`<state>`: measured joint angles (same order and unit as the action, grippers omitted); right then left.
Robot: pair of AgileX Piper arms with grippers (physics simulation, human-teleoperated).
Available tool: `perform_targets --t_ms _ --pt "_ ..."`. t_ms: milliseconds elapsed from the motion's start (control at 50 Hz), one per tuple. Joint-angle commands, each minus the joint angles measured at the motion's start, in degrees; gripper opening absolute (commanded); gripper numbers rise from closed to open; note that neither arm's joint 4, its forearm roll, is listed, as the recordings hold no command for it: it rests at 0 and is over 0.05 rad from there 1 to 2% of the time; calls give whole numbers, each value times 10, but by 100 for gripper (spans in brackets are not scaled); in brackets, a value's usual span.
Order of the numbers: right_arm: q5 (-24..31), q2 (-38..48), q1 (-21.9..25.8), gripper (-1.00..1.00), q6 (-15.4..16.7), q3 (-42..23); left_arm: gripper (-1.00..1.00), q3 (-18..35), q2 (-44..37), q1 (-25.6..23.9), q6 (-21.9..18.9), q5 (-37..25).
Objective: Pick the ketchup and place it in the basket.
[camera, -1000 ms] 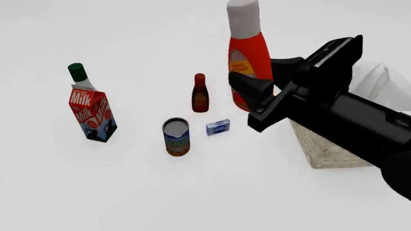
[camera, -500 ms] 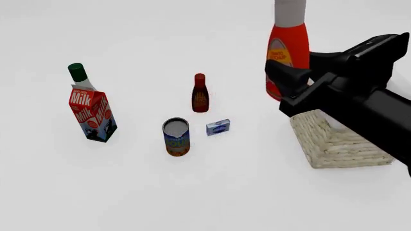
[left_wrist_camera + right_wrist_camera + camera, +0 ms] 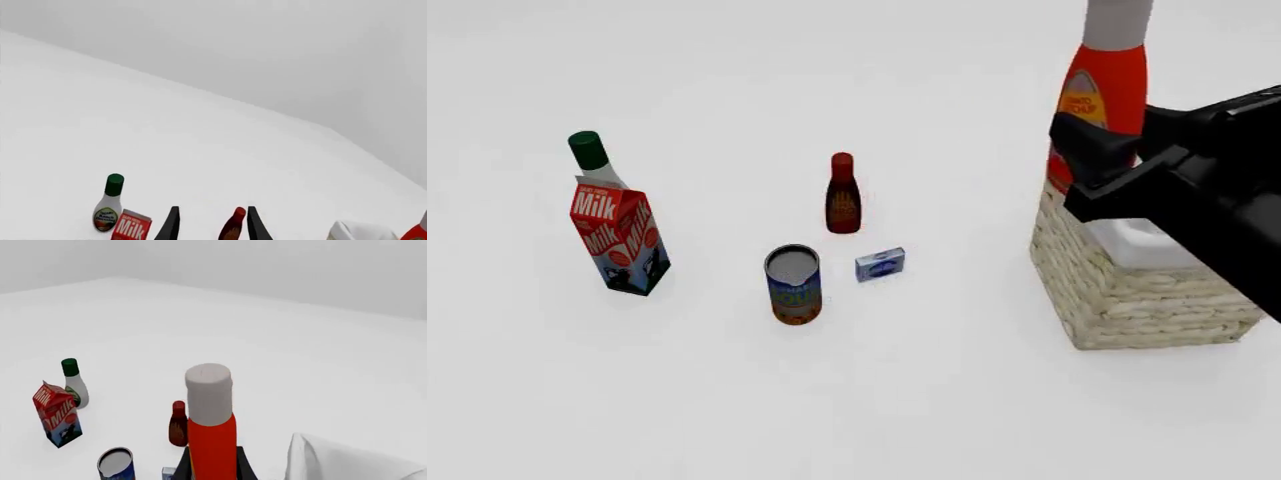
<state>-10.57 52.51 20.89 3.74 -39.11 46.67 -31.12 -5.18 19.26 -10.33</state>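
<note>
Ketchup (image 3: 1101, 95) hangs over the basket (image 3: 1121, 300) at right; milk carton (image 3: 618, 238) stands far left.

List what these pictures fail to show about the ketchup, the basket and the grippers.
- Ketchup: base hidden behind the right gripper in the front view; cut off by the edge in the right wrist view.
- Basket: interior and far side covered by the right arm.
- Left gripper: only fingertips show, absent from the front view.

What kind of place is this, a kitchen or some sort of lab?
Most likely a computer-simulated test table, not a real kitchen: a plain white table with no room around it, where groceries like the milk carton and ketchup look rendered, beside a wicker basket.
</note>
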Motion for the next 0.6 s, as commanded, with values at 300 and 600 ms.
perform_targets --t_ms 300,600 --pt "-100 40 -128 -100 27 33 100 -15 0 3 -1 12" --pt "-132 71 -184 -100 29 27 100 -20 -4 3 -1 20"
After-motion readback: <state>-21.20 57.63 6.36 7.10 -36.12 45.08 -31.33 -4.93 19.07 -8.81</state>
